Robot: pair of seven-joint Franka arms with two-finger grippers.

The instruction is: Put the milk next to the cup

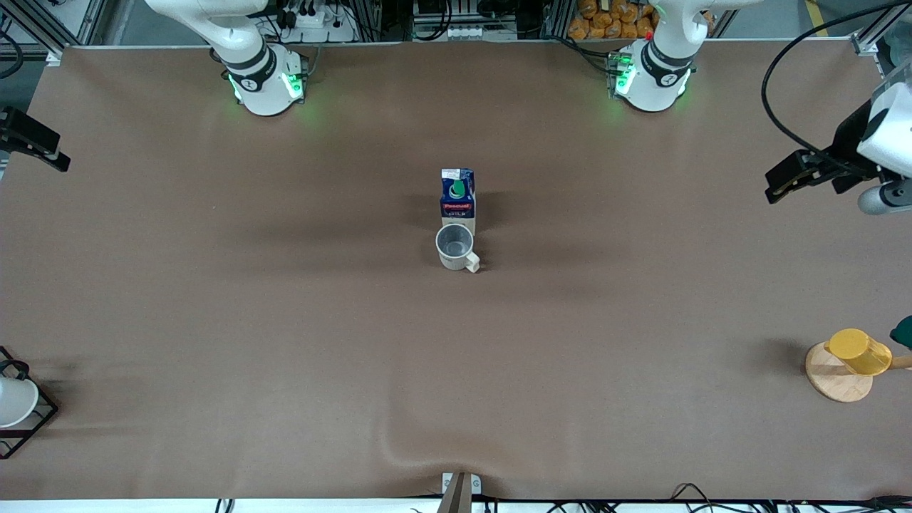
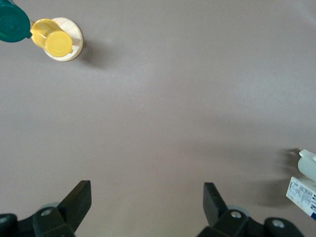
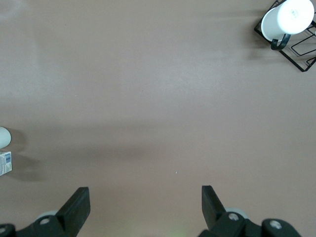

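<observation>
My left claw (image 2: 147, 203) and right claw (image 3: 145, 207) hang spread and empty over the bench's (image 1: 214, 320) ends; milk carton (image 1: 457, 196) already touches mug (image 1: 454, 247) mid-bench; nothing needed next.

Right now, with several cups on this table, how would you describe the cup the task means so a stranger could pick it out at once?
Look to the middle of the brown table, where the milk carton stands. The cup sits right beside it, nearer to the front camera. It is cream-white with a grey interior and a side handle, unlike the yellow cup on its wooden disc and the white cup in the black wire rack.
</observation>
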